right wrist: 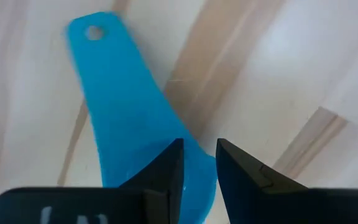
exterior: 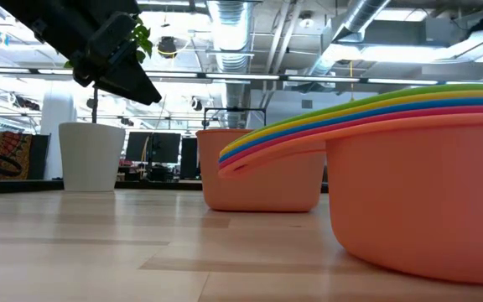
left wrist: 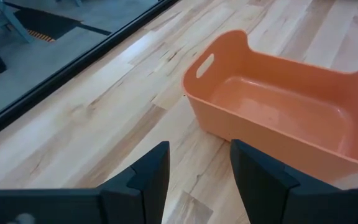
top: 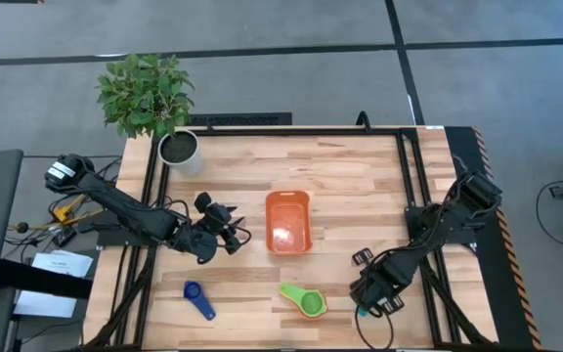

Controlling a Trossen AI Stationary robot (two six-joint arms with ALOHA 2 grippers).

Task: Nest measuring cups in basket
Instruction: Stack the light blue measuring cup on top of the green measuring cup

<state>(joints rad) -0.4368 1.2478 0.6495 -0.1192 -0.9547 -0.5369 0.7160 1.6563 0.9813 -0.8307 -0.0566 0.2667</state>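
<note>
Pale wooden planks make up the table (top: 360, 186), which stands on a grey floor inside a black frame. From above, the orange basket (top: 288, 221) sits near the middle, open and with nothing in it. The left gripper (top: 225, 228) hangs just beside the basket's left wall, its dark fingers pointed toward it. A dark blue measuring cup (top: 199, 298) lies alone near the front left edge, and a nested stack of cups (top: 306, 300) with green on top lies in front of the basket. The right gripper (top: 374, 293) is low at the front right, past the stack. A white plant pot (top: 179, 150) with a leafy plant stands at the back left corner.

At table height, the nested stack (exterior: 409, 184) fills the right side, with green, yellow, blue, red and orange rims layered one on another. Behind it stands the basket (exterior: 262, 180), and the white pot (exterior: 91, 156) is farther left. A dark arm reaches in from the top left.

Over the left wrist, the two fingers (left wrist: 151, 177) stand apart with bare wood between them, holding nothing, and the basket (left wrist: 278, 106) lies just ahead.

Over the right wrist, the fingers (right wrist: 166, 168) are parted by a narrow gap above a light blue measuring cup (right wrist: 123, 130) whose flat handle with a hole points away. They do not grip it yet.
</note>
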